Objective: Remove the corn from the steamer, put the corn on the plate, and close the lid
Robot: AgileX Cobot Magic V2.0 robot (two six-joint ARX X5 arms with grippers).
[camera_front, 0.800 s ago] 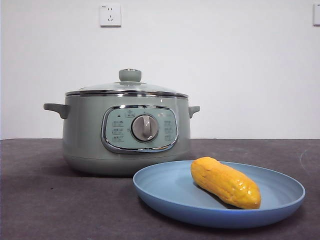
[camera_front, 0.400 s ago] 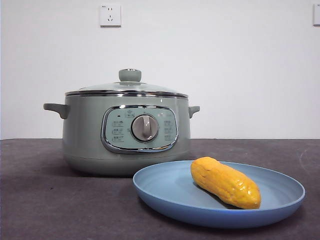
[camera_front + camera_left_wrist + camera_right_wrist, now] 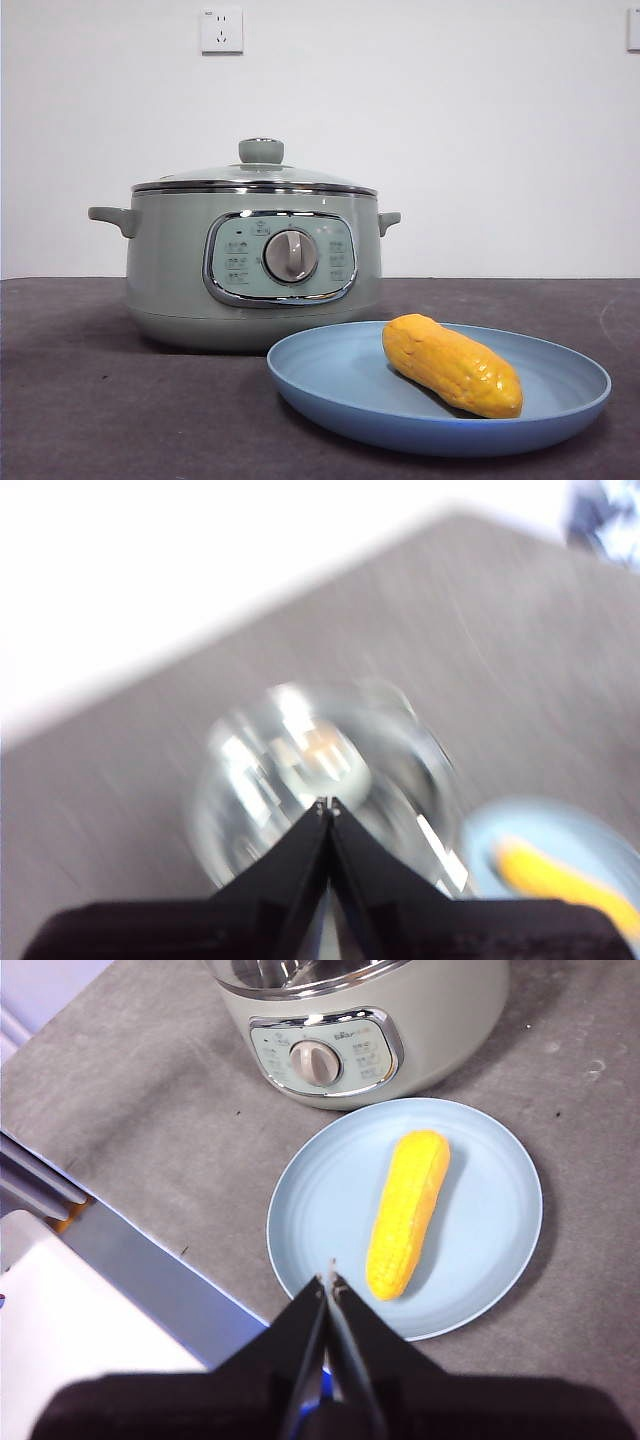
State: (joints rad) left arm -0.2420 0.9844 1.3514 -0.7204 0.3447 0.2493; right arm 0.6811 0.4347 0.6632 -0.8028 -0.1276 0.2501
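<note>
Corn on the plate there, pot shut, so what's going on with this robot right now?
Nothing is being handled at this moment. The corn lies on the blue plate, which sits in front of the steamer, and the lid is on the pot. The left gripper is up above the lid with its jaws shut and empty; the right gripper is above the plate's edge, also shut and empty. From how things lie, the job looks finished.
</note>
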